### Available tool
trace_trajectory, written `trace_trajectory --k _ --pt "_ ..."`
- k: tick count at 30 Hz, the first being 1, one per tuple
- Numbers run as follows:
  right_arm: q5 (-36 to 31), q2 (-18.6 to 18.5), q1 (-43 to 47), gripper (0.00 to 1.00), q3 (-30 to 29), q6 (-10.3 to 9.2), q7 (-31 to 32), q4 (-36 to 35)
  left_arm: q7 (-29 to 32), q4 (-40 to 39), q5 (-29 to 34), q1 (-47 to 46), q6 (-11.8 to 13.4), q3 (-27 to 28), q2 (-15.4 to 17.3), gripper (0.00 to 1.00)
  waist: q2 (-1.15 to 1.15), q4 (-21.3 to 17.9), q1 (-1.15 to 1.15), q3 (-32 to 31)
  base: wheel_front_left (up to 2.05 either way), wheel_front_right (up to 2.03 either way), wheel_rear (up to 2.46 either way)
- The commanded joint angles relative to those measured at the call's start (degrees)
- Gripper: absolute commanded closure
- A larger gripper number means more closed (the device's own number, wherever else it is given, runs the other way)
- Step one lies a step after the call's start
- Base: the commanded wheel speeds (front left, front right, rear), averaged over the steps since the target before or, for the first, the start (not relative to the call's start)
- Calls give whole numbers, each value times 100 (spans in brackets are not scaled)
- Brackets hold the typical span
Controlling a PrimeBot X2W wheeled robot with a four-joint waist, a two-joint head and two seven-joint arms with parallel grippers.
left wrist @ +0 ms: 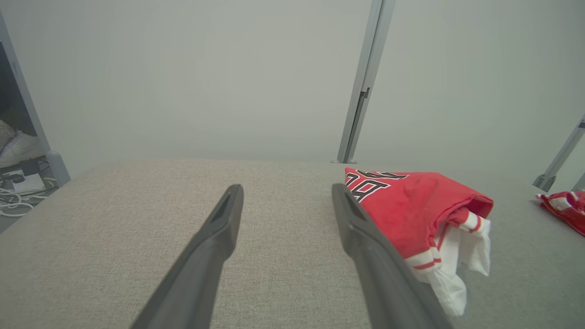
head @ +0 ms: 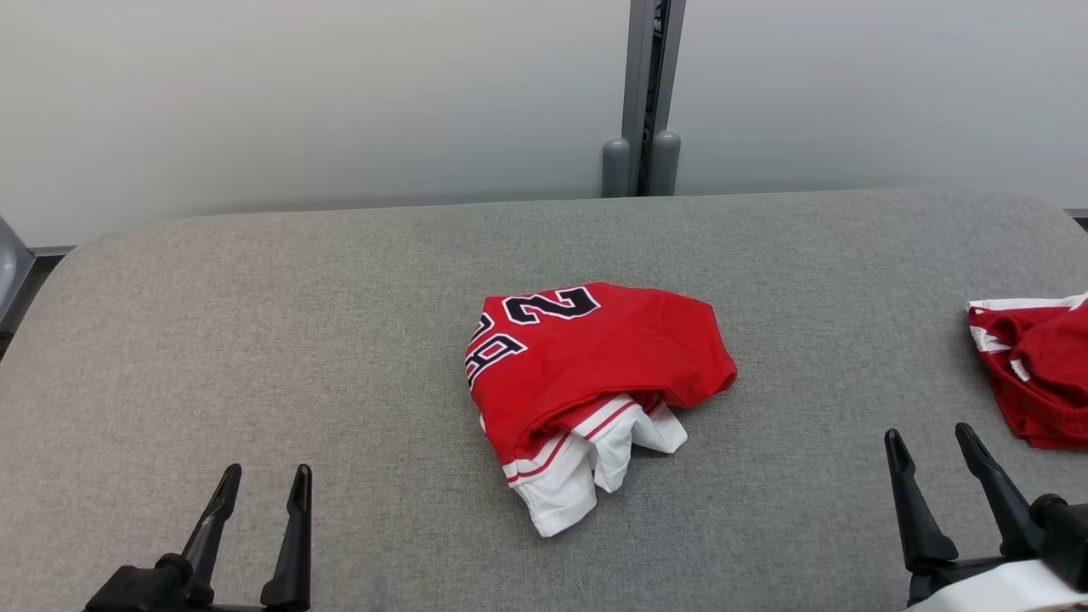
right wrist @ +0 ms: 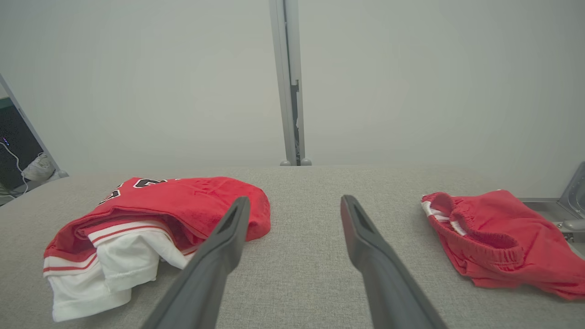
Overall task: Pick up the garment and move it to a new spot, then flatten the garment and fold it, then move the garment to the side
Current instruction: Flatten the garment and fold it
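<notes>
Pickup unstarted: left gripper (head: pixel 268 469) and right gripper (head: pixel 926 431), jaws spread and empty, flank the bunched garment (head: pixel 595 365); next, reach in and pinch it.

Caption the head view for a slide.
Bunched red-and-white jersey on grey table, left hand and right hand open, clear of it; second red garment far right.
</notes>
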Motion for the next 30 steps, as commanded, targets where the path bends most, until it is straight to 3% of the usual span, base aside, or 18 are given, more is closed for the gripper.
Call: trace_trajectory --k 1,10,19,30 --pt "26 -1 -50 0 2 -1 -34 -14 2 -11 -5 -10 25 11 8 0 0 11 0 8 0 0 0" --pt "64 10 -91 0 24 -1 -69 -6 23 -78 -42 -104 87 -60 -82 0 0 75 0 132 0 0 0" --pt "108 9 -365 0 283 -1 -133 83 434 35 -189 -563 -325 -709 -360 0 0 0 0 554 0 0 0" --pt "166 12 -711 0 462 -1 -301 333 687 1176 -292 -1207 -931 -1477 -780 0 0 -297 0 1105 0 0 0"
